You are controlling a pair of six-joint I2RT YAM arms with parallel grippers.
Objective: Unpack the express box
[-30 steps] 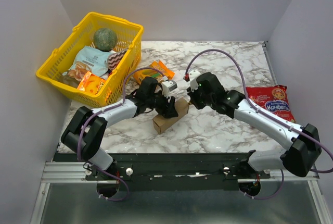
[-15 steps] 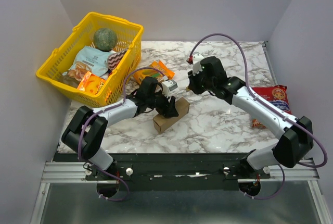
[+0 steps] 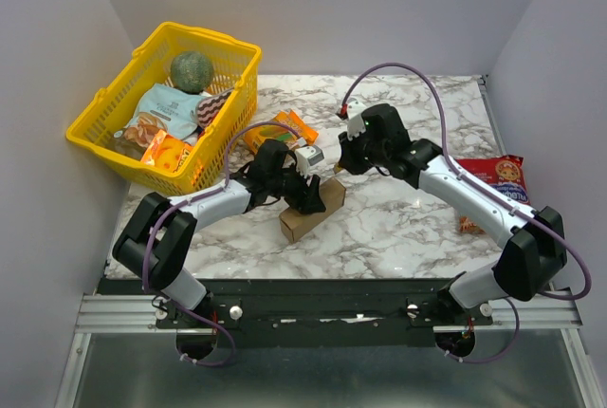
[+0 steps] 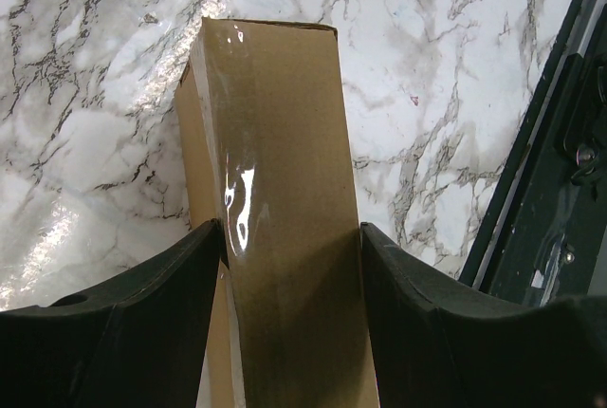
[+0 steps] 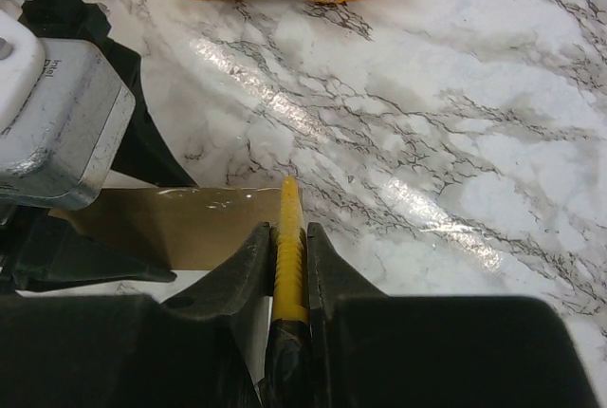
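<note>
Express box (image 3: 310,211) lies mid-tabletop, a little toward the near edge, pinched across its long sides by the left gripper (image 4: 289,247). Right gripper (image 5: 286,242) is clenched on a slim yellow tool (image 5: 290,201), probably a cutter, with its tip at the box's end. Risks: the tip misses the tape seam and skids onto the tabletop; a sideways push pivots the box in the pinch; too deep a cut nicks whatever is inside.

Bare marble (image 3: 327,258) nearside of express box (image 3: 302,222); orange packet (image 3: 285,129), basket (image 3: 211,147) beyond

Marble table (image 3: 408,228), bearing yellow basket (image 3: 101,97), orange packet (image 3: 285,128), cardboard box (image 3: 303,221), red snack bag (image 3: 501,178)
</note>
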